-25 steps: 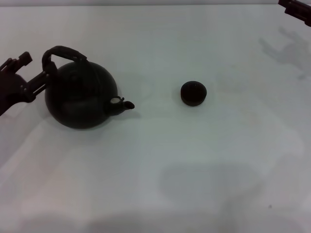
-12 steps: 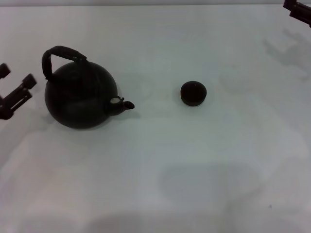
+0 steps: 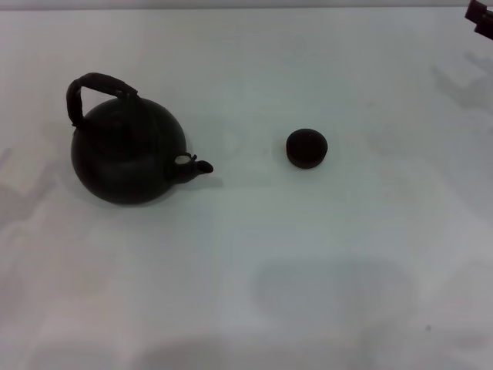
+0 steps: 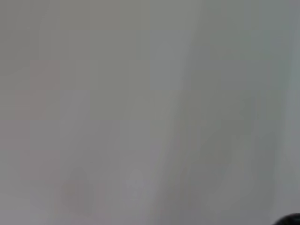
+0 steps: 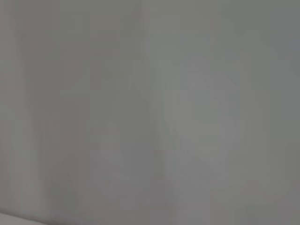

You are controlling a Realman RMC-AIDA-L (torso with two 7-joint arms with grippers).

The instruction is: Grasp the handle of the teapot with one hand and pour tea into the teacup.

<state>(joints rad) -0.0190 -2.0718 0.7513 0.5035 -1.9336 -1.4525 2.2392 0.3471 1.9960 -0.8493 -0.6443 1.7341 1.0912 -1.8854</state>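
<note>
Both jaws open: left gripper showing only by its shadow, right gripper (image 3: pixel 482 15) barely showing at 1 o'clock; teapot (image 3: pixel 129 151) upright on desk (image 3: pixel 308 270), spout toward teacup (image 3: pixel 307 148) at 3 o'clock, handle (image 3: pixel 95 89) ungrasped.

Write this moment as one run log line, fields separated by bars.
teapot: upright on table | handle: free | teacup: apart, beyond spout | left gripper: only its shadow in view | right gripper: far corner

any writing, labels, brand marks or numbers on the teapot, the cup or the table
None can be read.
teapot: plain black body, no mark shows.
handle: dark wrap, no label.
teacup: plain black, nothing printed.
table: bare white surface, no text or sign.
Both wrist views show blank surface, the left one also a dark edge in its bottom-right corner.
</note>
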